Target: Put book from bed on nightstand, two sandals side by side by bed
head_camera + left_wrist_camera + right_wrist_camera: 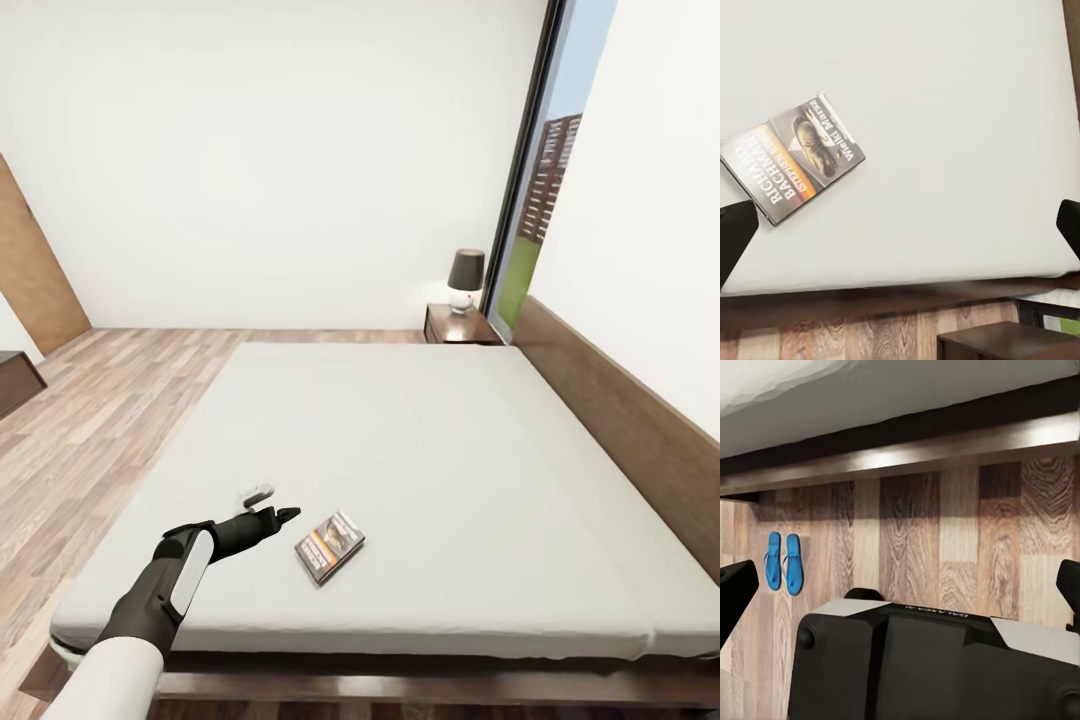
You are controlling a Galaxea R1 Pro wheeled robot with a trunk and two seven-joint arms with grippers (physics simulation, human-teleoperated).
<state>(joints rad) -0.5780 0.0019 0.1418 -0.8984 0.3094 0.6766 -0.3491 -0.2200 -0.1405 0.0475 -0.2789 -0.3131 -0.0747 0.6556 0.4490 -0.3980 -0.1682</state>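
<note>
The book (329,546) lies flat on the pale grey mattress of the bed (420,440), near its front edge. My left gripper (287,514) hovers just left of it, apart from it, nothing held. In the left wrist view the book (795,157) shows its cover with "Richard Bachman", and the open gripper (900,232) has its dark fingertips (735,232) at the picture's sides. The nightstand (460,325) stands at the bed's far corner by the window. Two blue sandals (782,561) lie side by side on the floor beside the bed frame (945,435). My right gripper (900,592) is open and empty.
A lamp (465,278) stands on the nightstand, next to the tall window (545,190). The headboard (620,410) runs along the right wall. Wood-plank floor (90,410) spreads left of the bed. A dark furniture corner (15,380) sits at far left. My dark base (930,660) is under the right wrist.
</note>
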